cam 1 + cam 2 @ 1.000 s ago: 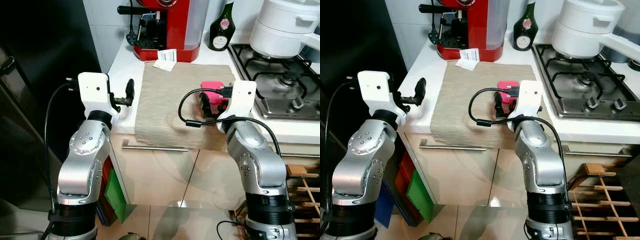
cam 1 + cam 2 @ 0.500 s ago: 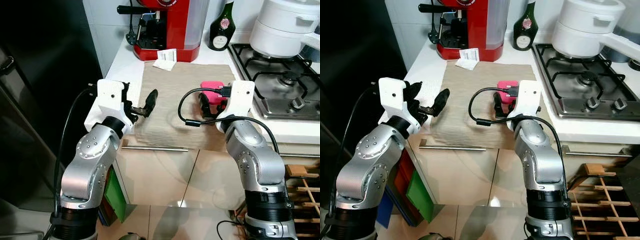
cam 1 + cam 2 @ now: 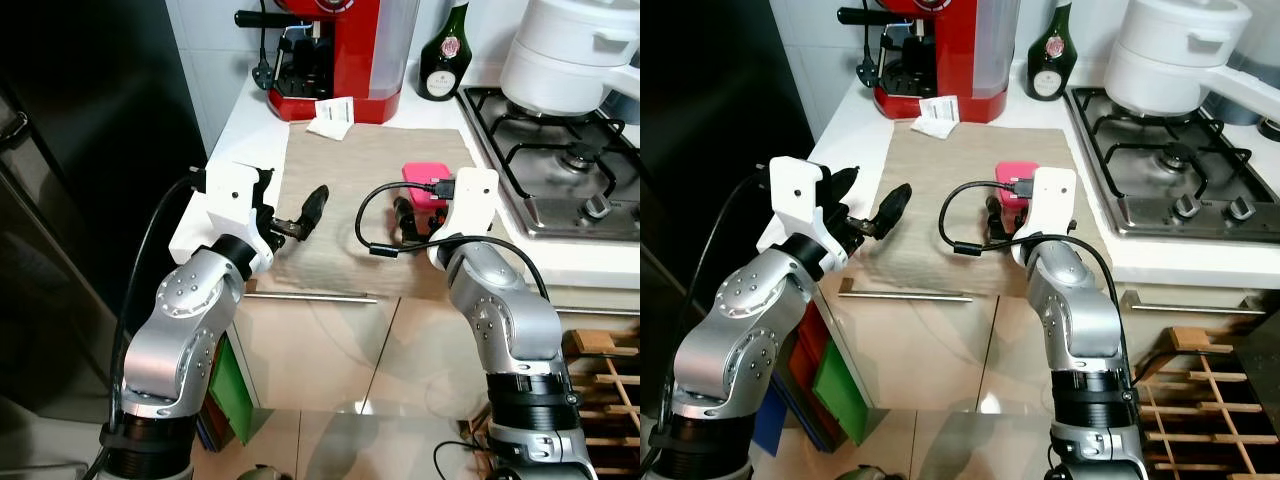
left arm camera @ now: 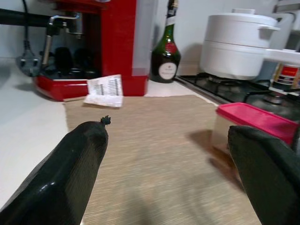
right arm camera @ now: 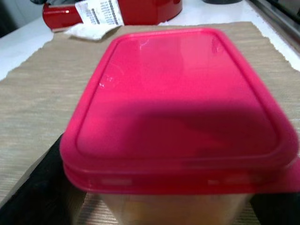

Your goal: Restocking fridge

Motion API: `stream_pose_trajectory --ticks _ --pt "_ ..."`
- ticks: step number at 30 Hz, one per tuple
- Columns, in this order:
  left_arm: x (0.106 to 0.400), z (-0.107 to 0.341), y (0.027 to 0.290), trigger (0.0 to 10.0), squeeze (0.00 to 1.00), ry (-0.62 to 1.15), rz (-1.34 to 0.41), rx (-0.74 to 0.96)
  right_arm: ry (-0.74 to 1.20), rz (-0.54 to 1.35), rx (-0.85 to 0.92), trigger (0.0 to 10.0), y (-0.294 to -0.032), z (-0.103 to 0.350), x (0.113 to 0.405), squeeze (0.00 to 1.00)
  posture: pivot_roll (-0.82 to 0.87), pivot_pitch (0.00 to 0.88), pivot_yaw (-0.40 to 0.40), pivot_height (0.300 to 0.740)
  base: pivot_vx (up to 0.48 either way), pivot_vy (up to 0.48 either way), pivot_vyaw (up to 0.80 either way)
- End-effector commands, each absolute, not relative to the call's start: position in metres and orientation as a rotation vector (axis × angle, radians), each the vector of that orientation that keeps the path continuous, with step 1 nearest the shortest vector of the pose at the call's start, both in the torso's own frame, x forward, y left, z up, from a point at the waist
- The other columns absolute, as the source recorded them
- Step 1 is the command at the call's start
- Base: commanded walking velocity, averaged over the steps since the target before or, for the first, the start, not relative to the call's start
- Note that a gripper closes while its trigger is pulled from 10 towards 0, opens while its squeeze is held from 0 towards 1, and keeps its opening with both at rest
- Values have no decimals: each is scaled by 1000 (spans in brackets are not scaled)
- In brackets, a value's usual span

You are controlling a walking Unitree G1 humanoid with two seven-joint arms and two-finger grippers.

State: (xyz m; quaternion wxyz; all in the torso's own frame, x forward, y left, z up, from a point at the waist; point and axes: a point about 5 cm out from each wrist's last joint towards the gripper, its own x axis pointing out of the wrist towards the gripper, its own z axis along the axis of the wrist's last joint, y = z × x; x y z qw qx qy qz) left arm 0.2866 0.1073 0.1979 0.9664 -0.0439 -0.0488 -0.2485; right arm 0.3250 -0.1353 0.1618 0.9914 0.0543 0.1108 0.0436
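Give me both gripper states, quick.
Left gripper: open, holding nothing, over the mat.
Right gripper: a finger on either side of the pink-lidded box; grip cannot be told.

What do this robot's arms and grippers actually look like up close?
Both arms are shiny silver metal, built of rounded segments with small dark screws and black ring joints near the bottom. Each wrist carries a white boxy block with a black cable looping out of it. The left gripper and the right gripper each have two long, black, rounded fingers with a matte, rubbery look.
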Motion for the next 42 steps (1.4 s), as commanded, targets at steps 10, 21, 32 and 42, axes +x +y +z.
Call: stream_pose_trajectory --ticks 10,21,32,42 --pt "283 202 104 10000 0 -117 -534 -84 231 68 82 10000 -136 162 329 1000 -8 0 21 740 0 0 0" --pt "282 202 102 10000 0 -133 -534 -74 197 68 72 10000 -137 162 328 1000 -12 0 17 740 0 0 0" --pt "282 200 101 10000 0 -130 -534 -81 192 57 70 10000 -138 159 326 1000 -20 0 21 740 0 0 0" --pt "284 201 100 10000 0 -129 -540 -75 193 43 67 0 -141 158 328 0 -25 0 29 740 0 0 0"
